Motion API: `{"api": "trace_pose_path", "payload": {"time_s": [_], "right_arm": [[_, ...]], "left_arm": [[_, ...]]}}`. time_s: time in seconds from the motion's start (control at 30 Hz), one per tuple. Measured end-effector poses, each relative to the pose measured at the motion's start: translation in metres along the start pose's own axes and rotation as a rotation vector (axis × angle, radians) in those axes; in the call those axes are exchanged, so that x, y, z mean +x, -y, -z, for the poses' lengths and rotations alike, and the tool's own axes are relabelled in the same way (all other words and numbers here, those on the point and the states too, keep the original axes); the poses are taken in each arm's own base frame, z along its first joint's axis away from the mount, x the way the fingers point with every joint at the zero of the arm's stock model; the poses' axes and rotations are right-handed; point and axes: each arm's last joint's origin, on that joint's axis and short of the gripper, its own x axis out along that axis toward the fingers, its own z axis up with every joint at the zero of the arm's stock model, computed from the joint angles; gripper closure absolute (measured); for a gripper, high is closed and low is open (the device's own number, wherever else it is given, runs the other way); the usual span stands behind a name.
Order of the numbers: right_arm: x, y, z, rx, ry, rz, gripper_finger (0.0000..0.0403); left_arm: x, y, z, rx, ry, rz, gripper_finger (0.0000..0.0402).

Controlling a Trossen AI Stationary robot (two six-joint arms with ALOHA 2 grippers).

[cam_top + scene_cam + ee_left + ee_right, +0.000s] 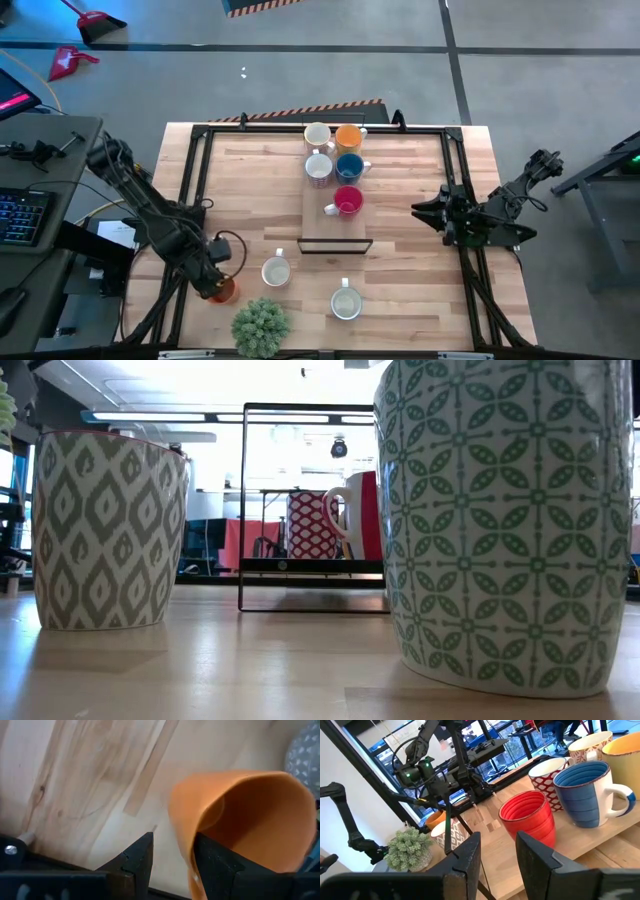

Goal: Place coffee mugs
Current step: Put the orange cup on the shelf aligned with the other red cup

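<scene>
— Though the overhead camera takes in the whole counter [400,280], how many mugs can you count?

— Eight. Five stand on a raised wooden shelf [336,228] at the far middle: two white ones [318,135] [318,167], an orange mug [348,137], a blue mug [349,166] and a red mug [347,201]. Two more patterned white mugs [275,271] [346,303] sit near the front edge, and a second orange mug [223,290] is at the front left corner. One green plant ball [261,326] sits by the front edge.

— And the claws?

— The left claw [172,865] is part open around that corner orange mug's rim, one finger inside, one outside. The right claw [497,855] hangs part open at the right edge, holding nothing.

— What's hard to see?

— From above the left arm covers most of its mug. At counter height two patterned mugs fill the picture, so the shelf mugs are mostly hidden; I'd say only two or three show.
</scene>
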Motion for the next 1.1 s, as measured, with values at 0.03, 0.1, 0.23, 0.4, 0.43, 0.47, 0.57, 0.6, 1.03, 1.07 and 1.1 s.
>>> {"api": "trace_pose_path", "payload": {"time_s": [0.03,0.1,0.23,0.4,0.43,0.47,0.57,0.6,1.03,1.07,1.1], "right_arm": [[0.0,0.0,0.0,0.0,0.0,0.0,0.0297],[0.0,0.0,0.0,0.0,0.0,0.0,0.0297],[0.0,0.0,0.0,0.0,-0.001,-0.001,0.0297],[0.0,0.0,0.0,0.0,-0.002,-0.003,0.0297],[0.0,0.0,0.0,-0.001,-0.002,-0.003,0.0297],[0.0,0.0,0.0,0.0,-0.002,-0.003,0.0297],[0.0,0.0,0.0,0.0,-0.002,-0.003,0.0297],[0.0,0.0,0.0,0.0,-0.002,-0.003,0.0297],[0.0,0.001,0.003,-0.023,-0.025,0.005,0.0297],[0.0,0.002,0.003,-0.027,-0.029,0.007,0.0297],[0.0,0.002,0.003,-0.03,-0.031,0.009,0.0297]], "left_arm": [[0.002,0.001,0.0,0.001,-0.002,-0.007,0.027],[0.007,0.004,-0.001,0.003,-0.005,-0.02,0.027],[0.018,0.012,-0.003,0.013,-0.007,-0.029,0.027],[0.034,0.016,-0.004,0.013,-0.026,-0.1,0.027],[0.036,0.016,-0.004,0.013,-0.029,-0.114,0.027],[0.038,0.016,-0.004,0.011,-0.032,-0.125,0.027],[0.042,0.016,-0.006,-0.012,-0.038,-0.15,0.027],[0.043,0.016,-0.006,-0.019,-0.039,-0.155,0.027],[0.041,0.004,-0.02,-0.087,-0.052,-0.23,0.0393],[0.039,0.002,-0.023,-0.089,-0.05,-0.231,0.0394],[0.038,0.0,-0.027,-0.092,-0.047,-0.229,0.0395]]}}
